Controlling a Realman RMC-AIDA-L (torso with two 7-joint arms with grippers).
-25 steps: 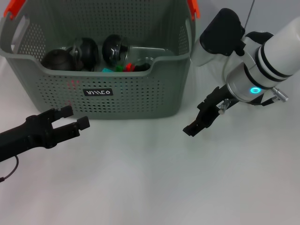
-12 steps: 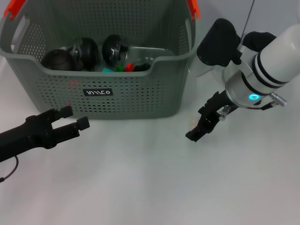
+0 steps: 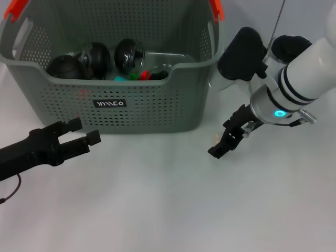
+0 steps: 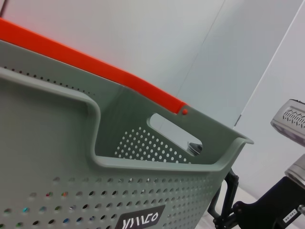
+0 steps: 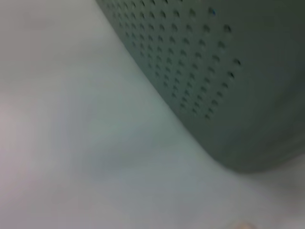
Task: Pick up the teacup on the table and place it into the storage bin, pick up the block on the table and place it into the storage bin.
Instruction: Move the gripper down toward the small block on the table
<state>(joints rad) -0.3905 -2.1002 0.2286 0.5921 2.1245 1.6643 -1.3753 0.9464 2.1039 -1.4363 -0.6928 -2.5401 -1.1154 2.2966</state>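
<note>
One storage bin (image 3: 110, 79) stands at the table's (image 3: 168, 210) far side, label facing front. Inside it: three dark round items (image 3: 94, 58), plus small green and red pieces (image 3: 137, 75). Two grippers, both outside it. Left gripper (image 3: 81, 132) spread, empty, low before the bin's front left. Right gripper (image 3: 227, 140) just off the bin's right front corner, pointing down at the table; its jaws are open.

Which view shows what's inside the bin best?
The head view: it looks down into the bin at dark round items and small colored pieces. The left wrist view shows its front wall and rim; the right wrist view only a lower corner.
</note>
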